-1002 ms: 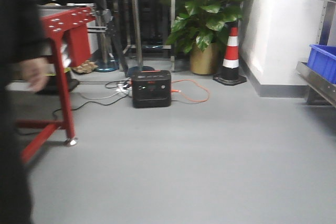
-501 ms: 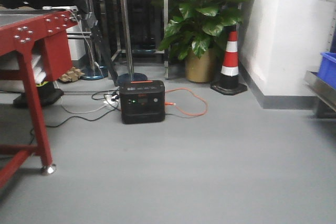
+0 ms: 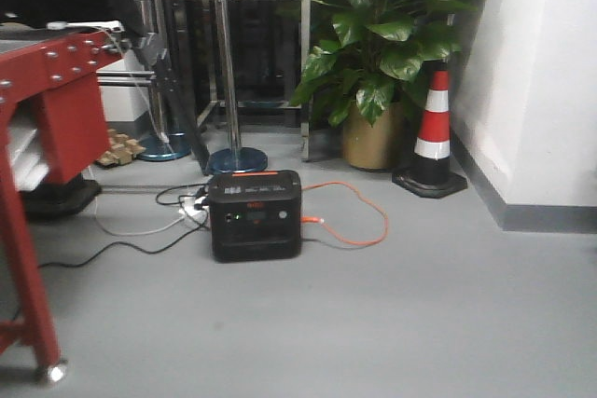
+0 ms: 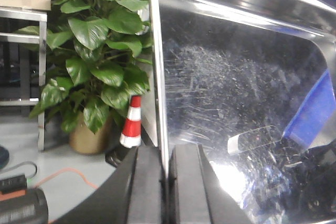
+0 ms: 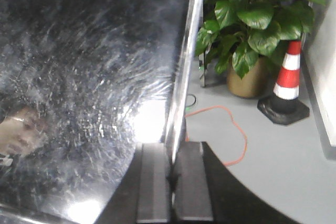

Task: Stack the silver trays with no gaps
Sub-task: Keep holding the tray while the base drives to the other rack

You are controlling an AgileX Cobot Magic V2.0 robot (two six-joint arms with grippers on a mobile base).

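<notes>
- The left claw is closed narrowly on the rolled rim of a shallow shiny stainless-steel tray. Its two dark pads pinch the thin edge from both sides, and the tray spreads out to the right of the grip.
- The right claw pinches a rim in the same way, with the scratched steel sheet spreading out to its left. This is probably the opposite rim of the same tray, so the tray hangs between the two arms, clear of any support.
- I judge that the grip on both rims keeps the wide, slippery sheet level and stops it from swinging. It also leaves the underside free to settle flat into another tray.
- No second tray shows in any view, so where this tray is to be stacked cannot be told.
- Ahead of the robot, the grey floor is open in the middle and to the right.
- A black box-shaped power station sits on the floor straight ahead, with a looping orange cable beside it.
- A red riveted steel frame crowds the left edge. A large-leaved potted plant and a red-and-white traffic cone stand against the far wall.
- The tray's outer rims reach no wider than the claws, but the red frame would be the tightest side when turning.
</notes>
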